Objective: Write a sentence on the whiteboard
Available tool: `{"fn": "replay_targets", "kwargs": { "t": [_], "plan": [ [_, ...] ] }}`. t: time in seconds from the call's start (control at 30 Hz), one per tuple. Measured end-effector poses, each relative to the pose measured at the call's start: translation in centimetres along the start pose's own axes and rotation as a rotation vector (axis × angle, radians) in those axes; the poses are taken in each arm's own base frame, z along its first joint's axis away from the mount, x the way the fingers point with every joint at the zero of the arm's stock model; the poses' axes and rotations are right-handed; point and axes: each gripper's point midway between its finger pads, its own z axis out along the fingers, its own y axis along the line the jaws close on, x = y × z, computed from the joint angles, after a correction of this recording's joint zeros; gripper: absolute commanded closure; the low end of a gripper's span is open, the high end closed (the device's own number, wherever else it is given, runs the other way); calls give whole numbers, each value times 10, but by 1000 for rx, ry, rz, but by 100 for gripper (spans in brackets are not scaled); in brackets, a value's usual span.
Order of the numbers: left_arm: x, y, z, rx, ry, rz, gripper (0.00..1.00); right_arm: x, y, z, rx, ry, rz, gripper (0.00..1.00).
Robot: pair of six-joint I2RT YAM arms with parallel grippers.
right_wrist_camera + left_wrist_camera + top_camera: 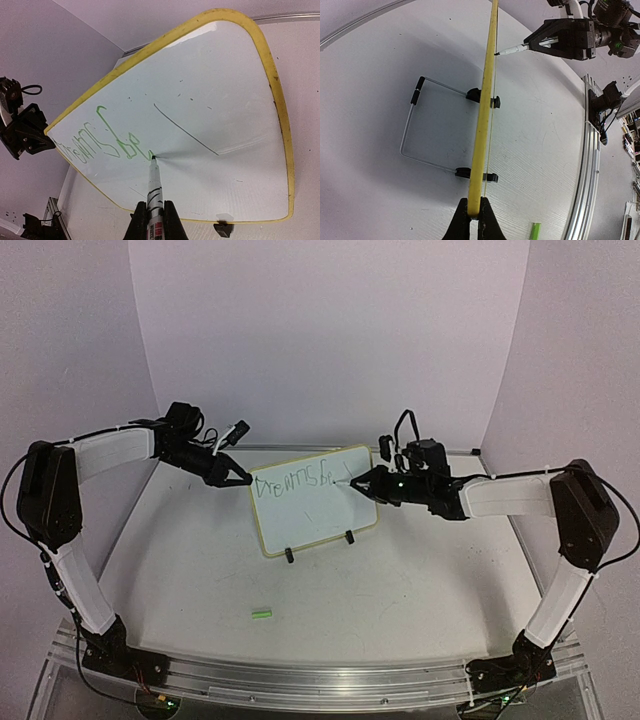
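Observation:
The whiteboard (320,510), white with a pale yellow frame and two black feet, stands tilted at the table's middle. Green handwritten words (295,480) run along its top; they also show in the right wrist view (107,142). My left gripper (243,479) is shut on the board's left edge; in the left wrist view (475,215) the jaws pinch the yellow frame (485,125). My right gripper (366,480) is shut on a white marker (154,190), its tip touching the board just right of the last letters.
A small green marker cap (262,614) lies on the table near the front, also in the left wrist view (535,231). A wire stand (415,125) props the board from behind. A metal rail (320,680) runs along the near edge. Purple walls enclose the table.

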Motion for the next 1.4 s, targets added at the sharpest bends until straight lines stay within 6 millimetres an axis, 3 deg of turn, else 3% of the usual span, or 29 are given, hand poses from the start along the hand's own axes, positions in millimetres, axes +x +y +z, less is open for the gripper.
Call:
{"fn": "replay_targets", "kwargs": {
  "t": [0.47, 0.9, 1.1, 1.4],
  "plan": [
    [0, 0, 0, 0, 0, 0, 100, -17, 8, 0, -3, -38, -10, 100],
    [0, 0, 0, 1, 0, -1, 100, -20, 6, 0, 14, -55, -11, 100],
    [0, 0, 0, 1, 0, -1, 100, -18, 3, 0, 18, -56, -9, 100],
    [0, 0, 0, 1, -1, -2, 100, 2, -12, -1, 50, -20, 8, 100]
  ]
}}
